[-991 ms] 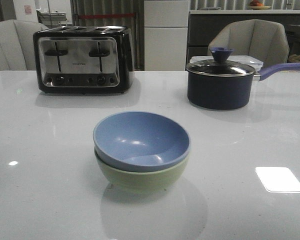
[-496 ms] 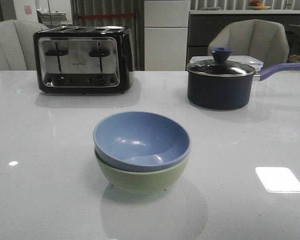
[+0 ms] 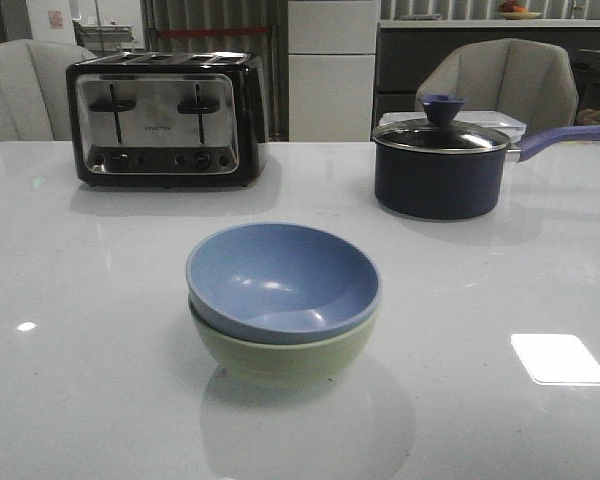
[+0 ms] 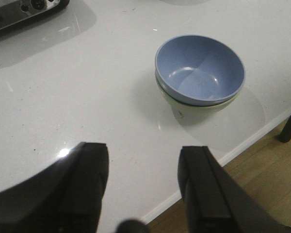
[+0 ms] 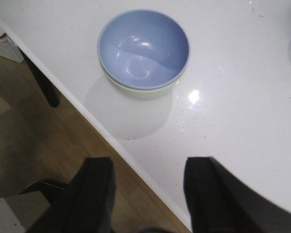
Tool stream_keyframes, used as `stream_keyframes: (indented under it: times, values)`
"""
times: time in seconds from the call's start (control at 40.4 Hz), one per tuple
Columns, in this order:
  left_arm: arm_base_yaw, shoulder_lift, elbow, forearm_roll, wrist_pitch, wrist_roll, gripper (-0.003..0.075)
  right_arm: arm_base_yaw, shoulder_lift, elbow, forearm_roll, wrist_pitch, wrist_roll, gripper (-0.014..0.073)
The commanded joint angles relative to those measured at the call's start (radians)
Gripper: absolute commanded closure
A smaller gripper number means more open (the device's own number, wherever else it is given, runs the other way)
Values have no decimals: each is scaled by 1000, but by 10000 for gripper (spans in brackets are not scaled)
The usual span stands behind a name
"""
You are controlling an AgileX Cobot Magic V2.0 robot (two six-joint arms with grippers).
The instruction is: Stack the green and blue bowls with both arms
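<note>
blue bowl point(image 3: 283, 280) sits nested inside green bowl point(image 3: 283, 347), upright, rim a bit tilted so more green shows on one side. the stack rests on the white table point(image 3: 80, 350), at mid-table in front view, near the front edge. landmark = the stack.

toaster point(image 3: 166, 118) stands well behind the stack and to its left, black w/ chrome face, levers up. navy saucepan point(image 3: 440, 168) w/ glass lid and purple handle stands well behind the stack and to its right. bright rectangular light reflection point(image 3: 558, 358) on the tabletop right of the stack, apart from it. chairs beyond the table's far edge.

left gripper point(image 4: 143, 165): fingers spread wide, nothing between them, only tabletop and table edge seen in the gap. it's well apart from the stack, no contact. stack shows in that wrist view w/ a shadow cast on the table beside it; corner of toaster at frame edge.

right gripper point(image 5: 148, 177): fingers also wide apart, holding nothing, hanging over the table edge w/ wood floor under it. well clear of the stack, which sits just in from the edge. neither arm shows in front view.
</note>
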Motion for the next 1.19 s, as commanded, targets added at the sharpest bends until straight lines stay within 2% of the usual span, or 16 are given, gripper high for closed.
stream_keyframes:
  times: [0.0,0.124,0.248,0.372,0.669,1.09,1.165]
  values:
    - [-4,-1,-29,1,-79,-21,318,-8,1,-28,3,-66,-1,229]
    - [-4,-1,-29,1,-79,-21,318,-8,1,-28,3,-66,-1,414]
    - [-4,-1,-29,1,-79,-21,318,-8,1,-28,3,-66,-1,538]
    - [-4,-1,-29,1,-79,-21,353,-8,1,-28,3,-66,-1,536]
    - [-4,-1,-29,1,-79,-21,625,-8,1,-28,3,-66,-1,536]
    - [-4,-1,-29,1,-79,-21,627,-8,1,-28,3,-66,-1,536]
    - [3,-30,-22,30,-112,-19,627,-8,1,-28,3,-66,-1,536]
